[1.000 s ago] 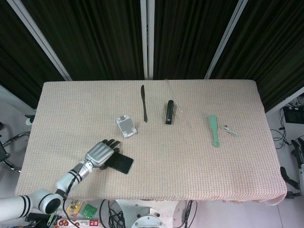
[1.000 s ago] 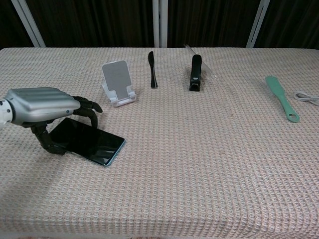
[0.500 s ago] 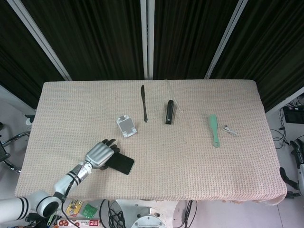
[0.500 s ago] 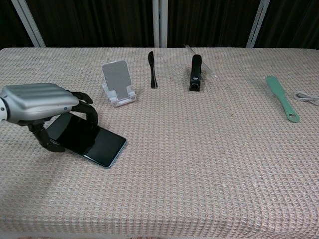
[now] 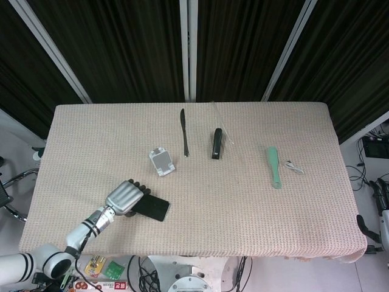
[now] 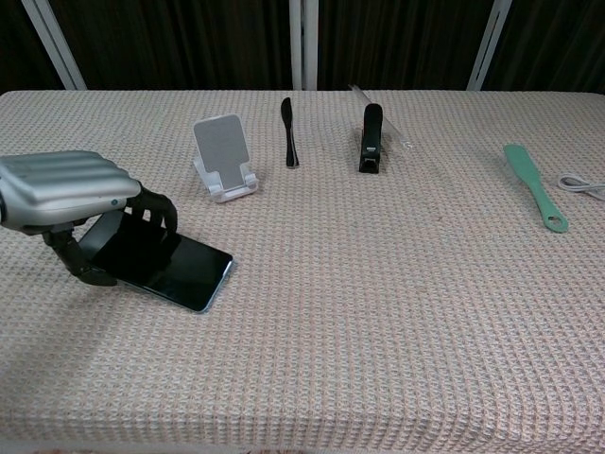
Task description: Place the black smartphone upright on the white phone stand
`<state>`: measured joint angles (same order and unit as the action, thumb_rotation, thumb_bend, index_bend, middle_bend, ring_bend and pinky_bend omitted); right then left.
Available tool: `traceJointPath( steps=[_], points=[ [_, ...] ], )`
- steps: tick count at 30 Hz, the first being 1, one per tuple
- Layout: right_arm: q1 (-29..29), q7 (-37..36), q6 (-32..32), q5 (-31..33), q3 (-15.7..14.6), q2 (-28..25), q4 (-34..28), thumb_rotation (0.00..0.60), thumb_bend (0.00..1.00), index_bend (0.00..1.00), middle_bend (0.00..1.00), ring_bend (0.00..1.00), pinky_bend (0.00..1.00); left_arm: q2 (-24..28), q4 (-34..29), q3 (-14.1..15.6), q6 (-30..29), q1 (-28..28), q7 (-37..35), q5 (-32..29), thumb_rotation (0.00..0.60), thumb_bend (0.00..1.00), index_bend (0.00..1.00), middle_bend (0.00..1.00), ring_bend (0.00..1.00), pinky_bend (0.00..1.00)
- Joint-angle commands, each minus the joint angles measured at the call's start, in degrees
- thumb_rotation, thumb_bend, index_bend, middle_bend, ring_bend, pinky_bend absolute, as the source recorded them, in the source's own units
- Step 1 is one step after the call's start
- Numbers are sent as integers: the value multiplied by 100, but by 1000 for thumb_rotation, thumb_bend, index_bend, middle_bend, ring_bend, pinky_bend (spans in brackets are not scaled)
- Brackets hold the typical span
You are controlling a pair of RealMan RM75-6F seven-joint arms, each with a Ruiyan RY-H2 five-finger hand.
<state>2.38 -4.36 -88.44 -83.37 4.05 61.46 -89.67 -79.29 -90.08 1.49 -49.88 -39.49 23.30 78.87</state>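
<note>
The black smartphone (image 5: 155, 210) lies near the table's front left, screen up. In the chest view the smartphone (image 6: 184, 272) is tilted, its left end raised and its right end on the cloth. My left hand (image 5: 123, 198) covers that raised end; in the chest view this hand (image 6: 61, 189) has its fingers curled over the far edge and its thumb under the near edge, gripping the phone. The white phone stand (image 5: 161, 162) stands empty farther back and to the right, a short gap from the hand; it shows in the chest view too (image 6: 223, 156). My right hand is seen at the right edge of the head view.
Behind the stand lie a black knife (image 5: 184, 132) and a black stapler (image 5: 217, 143). A green brush (image 5: 275, 166) and a white cable (image 5: 295, 167) lie at the right. The table's front edge runs close below the phone.
My left hand has curled tighter round the phone's left end and lifted it a little. Hand and phone have shifted slightly left.
</note>
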Motion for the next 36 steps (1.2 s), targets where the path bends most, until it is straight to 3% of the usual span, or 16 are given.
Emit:
traceJointPath(
  steps=[1, 10, 19, 26, 32, 36],
  points=[
    [-3, 4, 4, 0, 0, 3, -1, 600, 283, 0, 0, 0, 0, 27, 14, 20, -23, 5, -53, 57, 600, 409, 566, 515, 389, 418],
    [-3, 52, -5, -9, 0, -12, -36, 600, 283, 0, 0, 0, 0, 277, -32, 27, -234, -26, -186, 467, 600, 410, 567, 515, 412, 417],
    [-15, 79, -35, -11, 31, -22, -84, 600, 283, 0, 0, 0, 0, 1627, -735, -119, -578, -122, 422, 876, 600, 411, 565, 515, 411, 417],
    [-23, 119, -86, -83, 28, 5, -143, 600, 283, 0, 0, 0, 0, 2367, -1039, -611, -478, -479, 1927, 635, 600, 414, 548, 515, 411, 434],
    [2, 142, -162, -123, 26, -19, -196, 600, 284, 0, 0, 0, 0, 2564, -1242, -863, 240, -1072, 3059, 290, 600, 423, 548, 515, 423, 437],
    [18, 118, -179, -122, 19, -18, -201, 600, 283, 0, 0, 0, 0, 2409, -1116, -973, 757, -1541, 3854, -33, 600, 429, 548, 515, 423, 434]
  ],
)
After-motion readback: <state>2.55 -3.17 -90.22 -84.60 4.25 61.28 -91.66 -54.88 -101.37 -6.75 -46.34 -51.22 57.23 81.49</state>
